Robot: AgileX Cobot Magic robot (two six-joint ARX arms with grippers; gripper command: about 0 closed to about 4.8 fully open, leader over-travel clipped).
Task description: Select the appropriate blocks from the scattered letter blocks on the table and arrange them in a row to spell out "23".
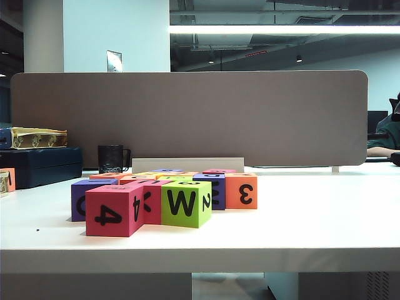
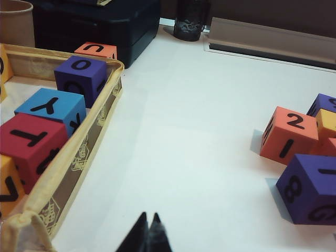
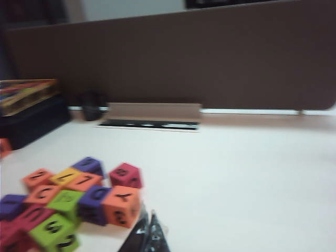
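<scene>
Two grippers, left gripper [image 2: 148,231] and right gripper [image 3: 147,233] (jaws closed, empty), above table [image 2: 199,131].

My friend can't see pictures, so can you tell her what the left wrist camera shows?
The left pincer, shut, hangs over the bare white table. To one side a fabric tray holds purple, blue and red letter blocks. Across the table sit an orange block marked 2 and a purple block.
</scene>
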